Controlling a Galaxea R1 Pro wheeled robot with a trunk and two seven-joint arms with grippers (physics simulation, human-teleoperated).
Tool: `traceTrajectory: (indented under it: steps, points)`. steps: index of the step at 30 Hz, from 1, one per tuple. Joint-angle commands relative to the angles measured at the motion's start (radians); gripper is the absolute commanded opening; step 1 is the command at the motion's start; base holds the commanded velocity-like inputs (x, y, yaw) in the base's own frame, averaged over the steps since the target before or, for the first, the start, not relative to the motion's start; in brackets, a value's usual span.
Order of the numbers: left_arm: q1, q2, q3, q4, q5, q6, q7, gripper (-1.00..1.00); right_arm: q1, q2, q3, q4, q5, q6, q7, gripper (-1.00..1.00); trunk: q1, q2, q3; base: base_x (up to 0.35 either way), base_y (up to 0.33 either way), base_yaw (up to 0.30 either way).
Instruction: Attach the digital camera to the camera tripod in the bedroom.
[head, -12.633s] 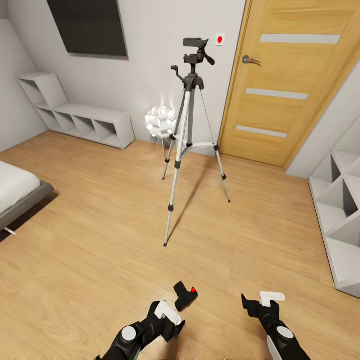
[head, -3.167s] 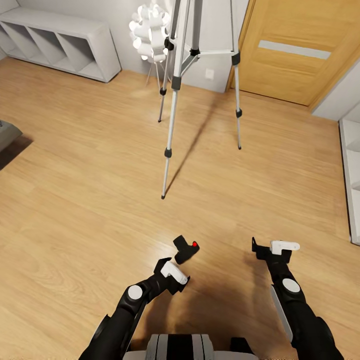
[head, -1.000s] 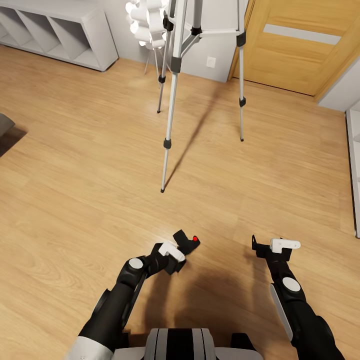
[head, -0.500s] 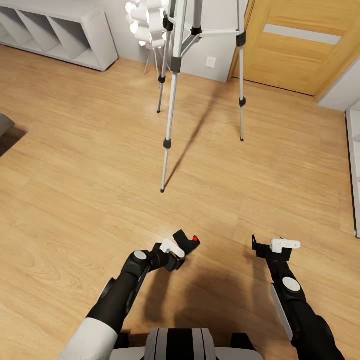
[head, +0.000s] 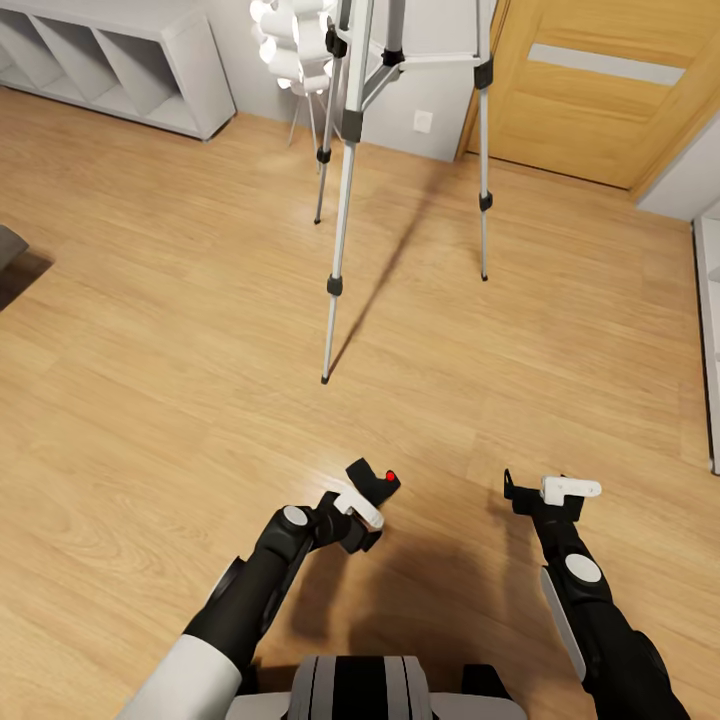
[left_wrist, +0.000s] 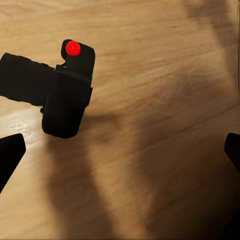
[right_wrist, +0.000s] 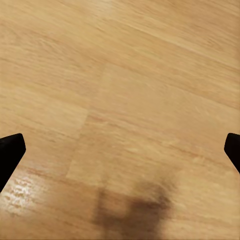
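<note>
The digital camera (head: 373, 484) lies on the light wood floor (head: 150, 330) just ahead of the robot, its round red button facing up and its stubby lens pointing away toward the left. The left tool (head: 362, 515) hangs low right beside it, on the near side of the camera body, and the head view does not show whether the two touch. In the left wrist view the camera (left_wrist: 57, 87) sits on the boards ahead of the two dark fingertips (left_wrist: 10, 152), which stand wide apart at the frame's edges with nothing between them; the camera lies off toward one fingertip rather than midway.

The right tool (head: 545, 490) hovers over bare floor well to the right of the camera. Its wrist view shows plain planks (right_wrist: 120, 100) and a soft shadow, with the fingertips (right_wrist: 10, 150) spread wide (nothing held).

Farther ahead stands the camera tripod (head: 345, 190), its three silver legs planted on the floor, black joints partway down, and its top cut off by the frame. Its nearest foot lands well beyond the camera. Behind it are a white bulbous floor lamp (head: 290, 45), a low grey cubby shelf (head: 110, 60) along the wall at left, and a wooden door (head: 590, 90) at right.
</note>
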Motion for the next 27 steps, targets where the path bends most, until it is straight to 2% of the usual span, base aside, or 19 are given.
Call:
traceTrajectory:
  steps: [1, 11, 27]
  points:
    - [0.000, 0.000, -0.005, -0.003, -0.009, 0.003, -0.009, 1.00, 0.000, 0.000, 0.001, -0.002, 0.006, 0.004, -0.004, 1.00, 0.000, 0.000, -0.001, 0.000, 0.000, 0.000]
    - [0.000, 0.000, -0.021, -0.009, -0.012, 0.003, -0.005, 1.00, 0.000, -0.001, 0.001, -0.004, 0.006, 0.004, -0.004, 1.00, 0.000, 0.000, -0.009, 0.000, 0.000, 0.000]
    - [0.000, 0.000, -0.013, -0.046, -0.016, 0.025, -0.001, 1.00, 0.000, 0.003, 0.004, -0.002, 0.006, 0.004, -0.004, 1.00, 0.000, 0.000, -0.018, 0.000, 0.000, 0.000]
